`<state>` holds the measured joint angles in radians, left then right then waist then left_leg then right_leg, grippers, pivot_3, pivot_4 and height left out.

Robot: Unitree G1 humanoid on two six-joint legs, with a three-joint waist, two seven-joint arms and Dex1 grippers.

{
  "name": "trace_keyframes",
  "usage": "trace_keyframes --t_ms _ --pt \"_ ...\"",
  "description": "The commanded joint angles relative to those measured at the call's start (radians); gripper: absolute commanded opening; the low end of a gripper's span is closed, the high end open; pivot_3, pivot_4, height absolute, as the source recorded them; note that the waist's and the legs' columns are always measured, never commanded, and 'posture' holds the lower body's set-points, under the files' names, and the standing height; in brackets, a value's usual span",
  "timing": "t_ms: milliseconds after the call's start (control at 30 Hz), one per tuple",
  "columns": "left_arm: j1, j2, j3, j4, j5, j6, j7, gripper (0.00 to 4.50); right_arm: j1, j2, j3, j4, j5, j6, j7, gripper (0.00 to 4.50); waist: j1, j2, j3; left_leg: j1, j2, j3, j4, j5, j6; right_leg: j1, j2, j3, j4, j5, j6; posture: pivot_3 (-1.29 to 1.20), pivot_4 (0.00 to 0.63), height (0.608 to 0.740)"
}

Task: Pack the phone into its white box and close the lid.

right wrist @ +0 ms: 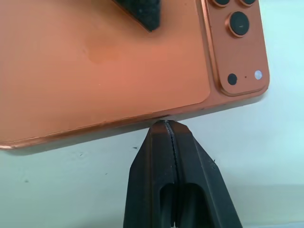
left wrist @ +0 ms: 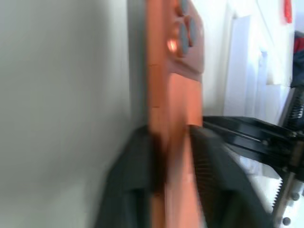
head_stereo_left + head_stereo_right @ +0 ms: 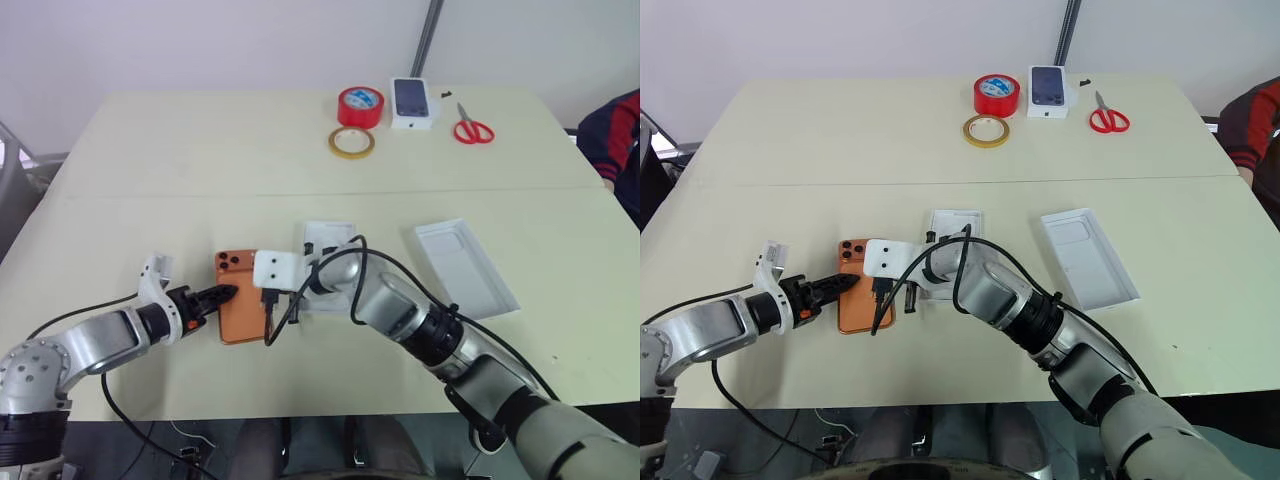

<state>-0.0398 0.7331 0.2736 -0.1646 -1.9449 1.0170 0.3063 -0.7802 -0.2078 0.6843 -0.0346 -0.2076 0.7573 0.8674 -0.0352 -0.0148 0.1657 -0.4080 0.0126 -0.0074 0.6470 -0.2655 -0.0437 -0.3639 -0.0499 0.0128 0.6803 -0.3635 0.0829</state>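
Note:
The orange-copper phone (image 3: 240, 318) lies back-up on the table, lens cluster at its far corner (image 1: 237, 28). My left gripper (image 3: 228, 293) comes in from the left and is closing on the phone's left edge, one finger (image 2: 209, 161) on either face of the phone (image 2: 171, 95). My right gripper (image 3: 268, 300) is shut and holds nothing, its tips (image 1: 167, 124) pressed against the phone's right long edge. The white box (image 3: 465, 268), a shallow tray, lies open to the right. Another shallow white piece (image 3: 325, 238) lies just behind my right gripper; I cannot tell which is the lid.
At the far side of the table are a red tape roll (image 3: 360, 105), a tan tape ring (image 3: 351, 142), a small white box printed with a dark phone (image 3: 414, 102) and red scissors (image 3: 472, 130). A person's sleeve (image 3: 618, 135) shows at the right edge.

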Motion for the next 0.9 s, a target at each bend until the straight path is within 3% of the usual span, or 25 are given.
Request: trace_keyframes --t_ms 33,300,400,600,900 --pt "0.007 0.004 0.036 -0.018 -0.024 -0.043 0.000 0.33 0.012 -0.006 -0.126 -0.143 0.063 0.012 -0.010 0.00 -0.003 0.000 0.000 0.000 0.000 0.000 0.000 0.000 0.001 0.000 0.000 0.000 0.000 0.000 0.000 0.00 0.150 0.740" --pt "-0.124 -0.080 0.037 -0.059 -0.027 -0.105 -0.004 0.33 0.164 -0.206 -0.439 -0.430 0.254 0.039 0.050 0.00 0.024 -0.002 0.004 -0.001 0.000 0.000 0.000 -0.001 0.002 0.001 -0.001 0.000 -0.002 0.000 0.000 0.00 0.150 0.740" --pt "-0.203 -0.141 -0.031 -0.055 -0.027 -0.098 0.022 0.33 0.249 -0.304 -0.543 -0.514 0.342 0.077 0.095 0.00 0.026 -0.002 0.004 -0.001 -0.001 0.000 0.000 -0.002 0.004 0.002 0.000 0.000 -0.003 0.000 0.000 0.00 0.150 0.740" --pt "-0.357 -0.232 -0.185 0.071 0.039 -0.082 0.050 0.33 0.399 -0.430 -0.645 -0.568 0.417 0.119 0.072 0.00 0.022 -0.003 0.005 -0.001 0.000 0.000 0.001 -0.002 0.004 0.004 0.001 -0.001 -0.005 0.000 0.000 0.00 0.150 0.740" --pt "-0.472 -0.332 -0.273 0.209 0.169 0.005 -0.007 0.33 0.512 -0.489 -0.720 -0.582 0.459 0.133 -0.020 0.00 0.024 -0.003 0.005 -0.001 0.000 0.000 0.002 0.001 -0.001 0.005 0.004 0.000 -0.005 0.000 0.000 0.00 0.150 0.740"
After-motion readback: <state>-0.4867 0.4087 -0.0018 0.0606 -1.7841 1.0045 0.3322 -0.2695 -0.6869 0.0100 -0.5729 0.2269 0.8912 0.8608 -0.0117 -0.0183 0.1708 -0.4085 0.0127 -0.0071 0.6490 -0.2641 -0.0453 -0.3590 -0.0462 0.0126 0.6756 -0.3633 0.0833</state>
